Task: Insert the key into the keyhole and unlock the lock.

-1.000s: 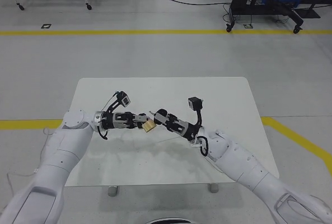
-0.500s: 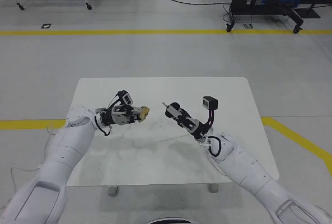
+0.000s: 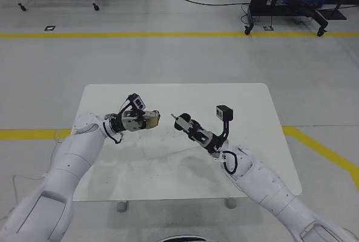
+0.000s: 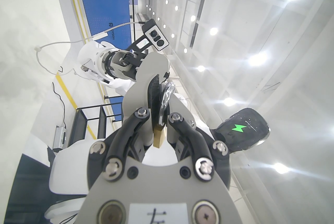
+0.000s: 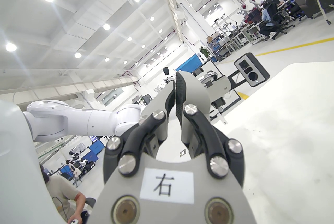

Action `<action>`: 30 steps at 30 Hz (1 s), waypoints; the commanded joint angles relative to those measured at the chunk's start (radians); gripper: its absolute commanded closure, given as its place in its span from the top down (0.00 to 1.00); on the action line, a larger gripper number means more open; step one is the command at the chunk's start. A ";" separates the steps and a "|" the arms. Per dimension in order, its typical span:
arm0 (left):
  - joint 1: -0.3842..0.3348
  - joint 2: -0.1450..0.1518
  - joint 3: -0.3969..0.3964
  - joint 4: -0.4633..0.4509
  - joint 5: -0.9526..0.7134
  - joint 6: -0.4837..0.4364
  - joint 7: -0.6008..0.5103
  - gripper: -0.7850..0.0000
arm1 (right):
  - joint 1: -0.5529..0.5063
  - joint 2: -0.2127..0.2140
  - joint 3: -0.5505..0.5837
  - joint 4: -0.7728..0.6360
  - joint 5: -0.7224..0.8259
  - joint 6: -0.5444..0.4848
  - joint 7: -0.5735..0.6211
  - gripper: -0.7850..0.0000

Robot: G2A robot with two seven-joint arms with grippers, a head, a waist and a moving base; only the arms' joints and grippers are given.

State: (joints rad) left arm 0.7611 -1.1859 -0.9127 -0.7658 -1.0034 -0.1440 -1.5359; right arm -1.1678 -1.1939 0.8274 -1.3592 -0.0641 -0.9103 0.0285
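We hold the lock (image 3: 153, 119) clamped in our left gripper (image 4: 162, 100) above the desk (image 3: 246, 103), and our right gripper (image 5: 177, 84), pinched on the key (image 3: 172, 115), sits near the lock but apart, so a slanted approach could miss the keyhole or twist the key loose.

The left claw (image 4: 162, 90) clamps the brass lock (image 4: 159, 137).
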 commanded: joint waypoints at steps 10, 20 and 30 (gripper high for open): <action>0.074 0.015 -0.071 -0.101 0.116 -0.126 0.448 0.00 | -0.019 -0.027 -0.024 -0.033 -0.042 0.195 -0.050 0.00; 0.163 0.030 -0.128 -0.228 0.113 -0.042 0.535 0.00 | -0.071 -0.077 -0.073 -0.086 -0.071 0.396 -0.250 0.00; 0.163 0.030 -0.128 -0.228 0.113 -0.042 0.535 0.00 | -0.071 -0.077 -0.073 -0.086 -0.071 0.396 -0.250 0.00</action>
State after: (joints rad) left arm 0.9240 -1.1560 -1.0411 -0.9943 -0.8900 -0.1863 -1.0010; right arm -1.2385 -1.2713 0.7542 -1.4456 -0.1354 -0.5144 -0.2215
